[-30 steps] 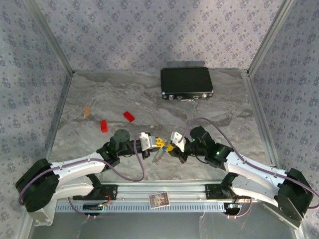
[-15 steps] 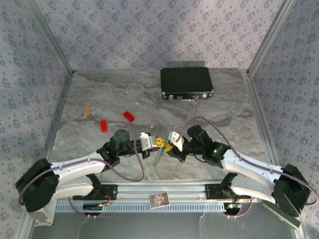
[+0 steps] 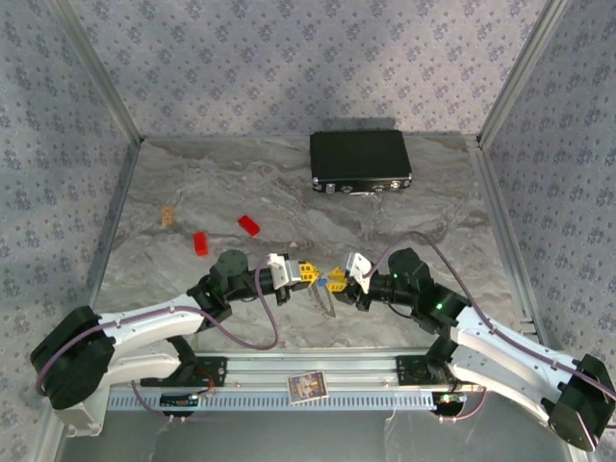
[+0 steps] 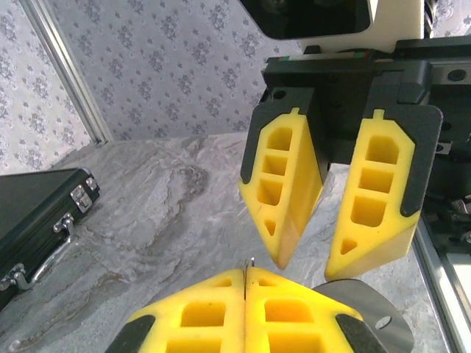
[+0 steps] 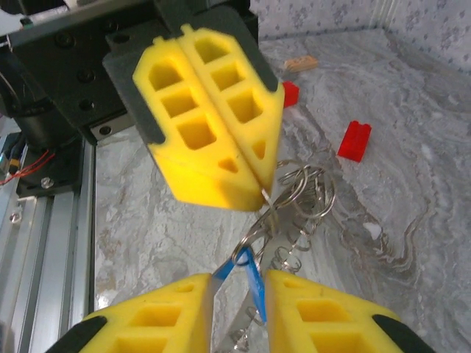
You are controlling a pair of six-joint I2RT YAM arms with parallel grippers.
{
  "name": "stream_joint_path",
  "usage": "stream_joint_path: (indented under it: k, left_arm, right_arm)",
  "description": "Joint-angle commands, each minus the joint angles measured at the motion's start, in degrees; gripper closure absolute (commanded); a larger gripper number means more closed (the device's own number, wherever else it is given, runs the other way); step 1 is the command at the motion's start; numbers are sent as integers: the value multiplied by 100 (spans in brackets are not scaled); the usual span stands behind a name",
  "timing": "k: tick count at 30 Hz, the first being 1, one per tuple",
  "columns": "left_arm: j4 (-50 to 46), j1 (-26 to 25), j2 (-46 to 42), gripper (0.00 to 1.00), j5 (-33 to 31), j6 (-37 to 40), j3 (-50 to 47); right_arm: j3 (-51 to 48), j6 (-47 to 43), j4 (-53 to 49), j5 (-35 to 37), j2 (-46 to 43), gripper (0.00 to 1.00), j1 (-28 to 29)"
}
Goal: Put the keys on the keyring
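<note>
Right gripper (image 3: 339, 279) has drawn back a little to its own side, and its fingers stand apart with the blue key (image 5: 252, 283) between them. Left gripper (image 3: 306, 273) presses its fingers together on a wire of the keyring (image 5: 298, 198), which hangs between both grippers.

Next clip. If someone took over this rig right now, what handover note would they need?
Left tool: shut on a strand of the thin silvery wire keyring, which hangs from its tips.
Right tool: jaws apart, with the small blue-headed key between them. I cannot tell whether they pinch it.
Done: ring and blue key hang together between the two tools, the key's top loop up against the ring's wires.
Left: I cannot tell whether the blue key is actually threaded on. Check that first, then the other key.
</note>
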Motion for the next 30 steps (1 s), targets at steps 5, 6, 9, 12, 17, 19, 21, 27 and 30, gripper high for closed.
stream_joint_path:
  k: [5,6,9,12,17,19,21,27,30]
  left_arm:
    - [578,-28,143,100,377,-219,-6]
    - [590,-28,160,100,399,-221,8]
    - [599,-33,197,100,445,-233,34]
    - [608,-28,236,100,503,-235,48]
    - [624,-29,251,100,588,-245,75]
    - [650,-28,258,100,607,-251,74]
    - [660,-33,259,100,612,-253,81]
    - [260,-28,178,97,266,-163,161]
    - [-762,-28,3,74,63,178,376]
  right_arm:
    - [-85,114,430,226,-4,80,1]
    - [-76,97,419,263,17,80,6]
    - [-37,87,407,260,95,80,32]
    - [5,72,412,180,168,80,45]
    - [35,61,535,138,298,82,60]
    - [55,70,607,74,339,85,69]
    - [90,53,610,33,388,90,70]
    - [248,-175,276,-83,403,100,70]
    - [449,-383,-225,23,365,100,67]
